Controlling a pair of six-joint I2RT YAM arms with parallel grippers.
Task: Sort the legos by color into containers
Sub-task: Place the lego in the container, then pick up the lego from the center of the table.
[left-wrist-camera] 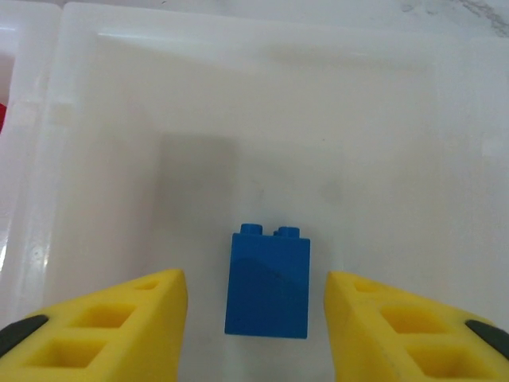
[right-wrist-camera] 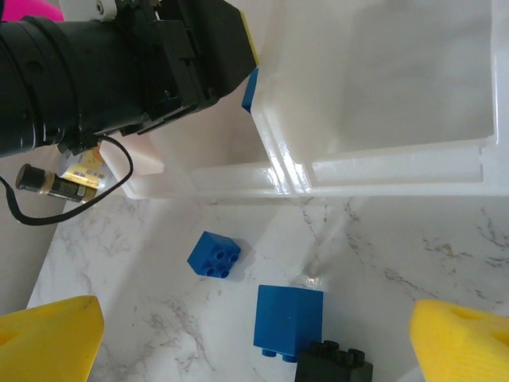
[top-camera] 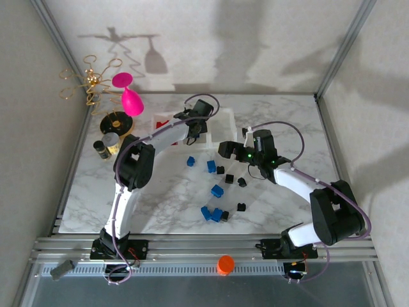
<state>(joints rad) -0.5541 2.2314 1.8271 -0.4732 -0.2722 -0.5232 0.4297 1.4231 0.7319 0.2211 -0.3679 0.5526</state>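
In the left wrist view my left gripper (left-wrist-camera: 255, 280) is open over the middle clear container (left-wrist-camera: 238, 48). A blue lego (left-wrist-camera: 268, 282) lies on that container's floor between the yellow fingers (left-wrist-camera: 127, 326), with a gap on each side. From above, the left gripper (top-camera: 194, 132) hangs over the row of containers (top-camera: 225, 120); red legos (top-camera: 163, 123) lie in the leftmost one. My right gripper (top-camera: 225, 151) is open above loose legos: a blue lego (right-wrist-camera: 215, 255), a second blue one (right-wrist-camera: 288, 322) and a black lego (right-wrist-camera: 334, 368). More blue (top-camera: 217, 190) and black legos (top-camera: 241, 206) are scattered on the marble table.
A small dark black-lidded jar (top-camera: 105, 144), a pink goblet (top-camera: 131, 99) and a gold wire stand (top-camera: 89, 80) stand at the back left. An orange cap (top-camera: 225, 263) sits on the front rail. The left arm's black wrist (right-wrist-camera: 119, 64) looms close to the right gripper.
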